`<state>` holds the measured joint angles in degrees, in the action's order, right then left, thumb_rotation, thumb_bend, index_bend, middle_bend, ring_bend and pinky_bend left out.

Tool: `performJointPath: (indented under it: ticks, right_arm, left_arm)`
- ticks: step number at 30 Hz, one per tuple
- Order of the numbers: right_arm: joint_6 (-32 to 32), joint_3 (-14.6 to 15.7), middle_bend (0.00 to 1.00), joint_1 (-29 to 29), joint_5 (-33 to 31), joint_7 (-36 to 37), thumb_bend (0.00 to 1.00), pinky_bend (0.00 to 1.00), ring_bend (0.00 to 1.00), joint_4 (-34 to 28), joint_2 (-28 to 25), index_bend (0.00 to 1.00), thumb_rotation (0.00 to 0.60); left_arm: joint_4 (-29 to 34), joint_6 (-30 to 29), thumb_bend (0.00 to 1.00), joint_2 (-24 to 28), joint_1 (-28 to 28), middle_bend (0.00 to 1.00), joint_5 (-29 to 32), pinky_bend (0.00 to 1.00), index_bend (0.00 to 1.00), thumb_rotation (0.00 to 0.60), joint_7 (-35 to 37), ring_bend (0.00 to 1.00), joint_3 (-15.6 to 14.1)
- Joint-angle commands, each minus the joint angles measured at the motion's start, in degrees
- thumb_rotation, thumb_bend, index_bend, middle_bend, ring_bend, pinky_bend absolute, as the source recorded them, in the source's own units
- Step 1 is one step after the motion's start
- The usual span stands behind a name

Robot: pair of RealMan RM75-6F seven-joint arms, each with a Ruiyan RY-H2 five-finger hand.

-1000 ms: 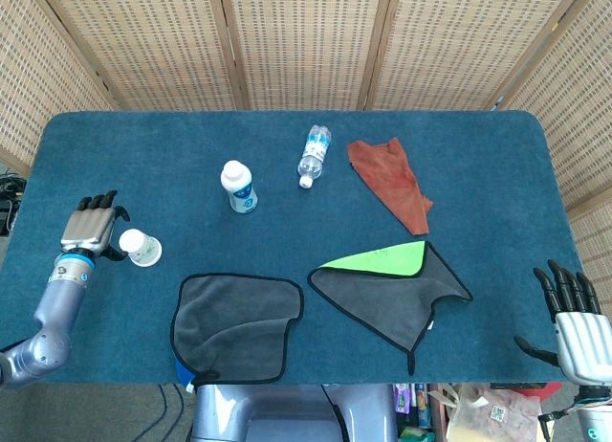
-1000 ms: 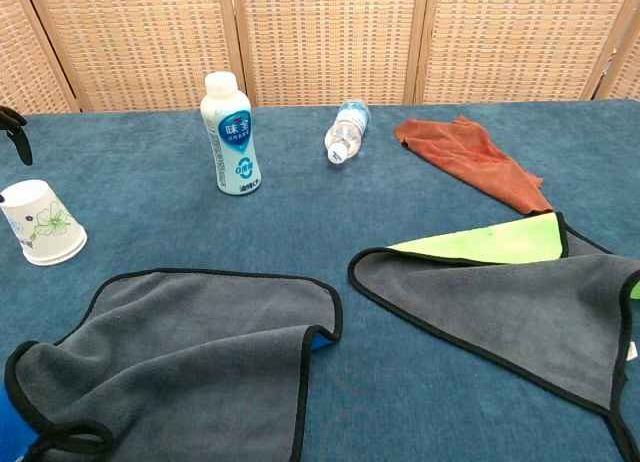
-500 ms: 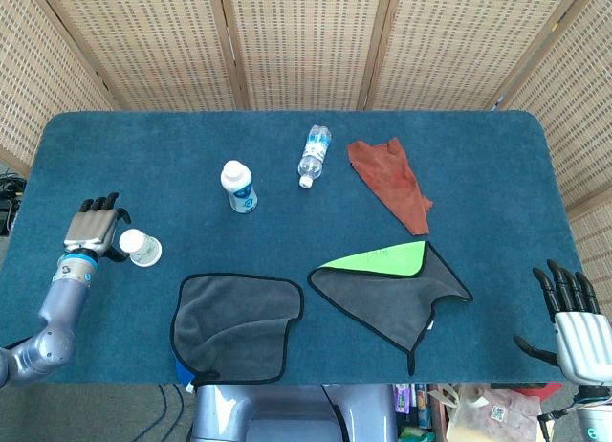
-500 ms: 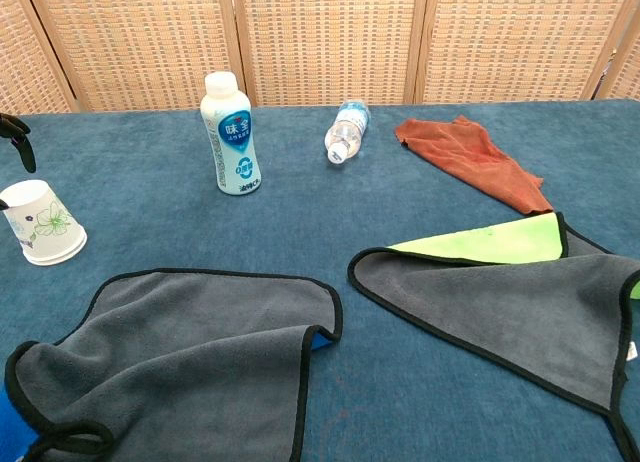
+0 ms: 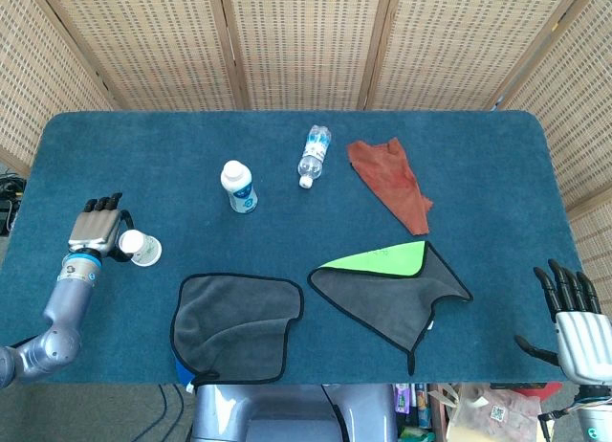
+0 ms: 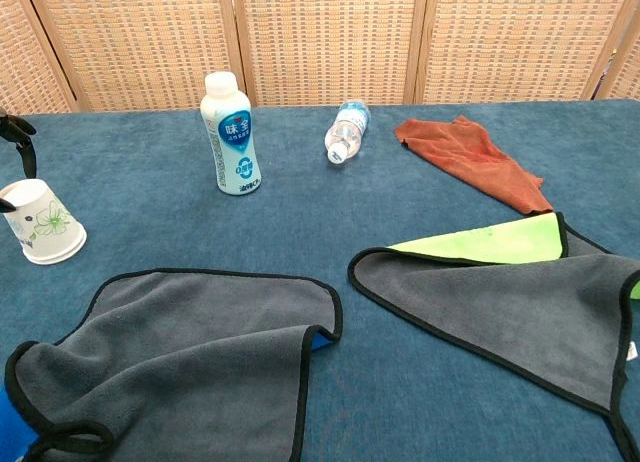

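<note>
— Two hands in view? State?
— Yes. Left hand (image 5: 96,232) at table's (image 5: 143,155) 9 o'clock edge, fingers spread, nothing held; paper cup (image 5: 141,248) stands upside down just beside it at its 3 o'clock, contact unclear. Right hand (image 5: 577,322) off table's 4 o'clock corner, fingers wide, empty.
— Nearby?
— Grey cloth (image 5: 234,324) at cup's 5 o'clock; white bottle (image 5: 238,186) upright at 1 o'clock.

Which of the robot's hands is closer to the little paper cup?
The left. The left hand sits right beside the paper cup, its fingers at the cup's side. The right hand is far across the table, at its opposite near corner.
</note>
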<state>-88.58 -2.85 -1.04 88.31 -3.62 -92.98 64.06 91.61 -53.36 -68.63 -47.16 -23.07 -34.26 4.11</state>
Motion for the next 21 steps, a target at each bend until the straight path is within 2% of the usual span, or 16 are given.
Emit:
performJointPath:
  ticks: [1,11,21]
  right_arm:
    - [-0.04,-0.01,0.00,0.01,0.01,0.05,0.12,0.00,0.00,-0.03,-0.02,0.00,0.600]
    - [-0.18,-0.02,0.00,0.07,0.06,0.15,0.12,0.00,0.00,0.00,-0.06,0.00,0.600]
    - [-0.36,0.04,0.00,0.16,0.21,0.30,0.12,0.00,0.00,-0.13,-0.19,0.00,0.600]
  left_arm:
    - [0.22,-0.15,0.24,0.18,0.04,0.00,-0.09,0.00,0.46,0.600,0.11,0.00,-0.01]
    - [2.59,-0.99,0.24,2.17,0.14,0.00,-0.93,0.00,0.47,0.600,1.06,0.00,0.64]
    - [7.39,-0.09,0.24,7.32,-0.27,0.00,-0.08,0.00,0.47,0.600,2.43,0.00,1.76]
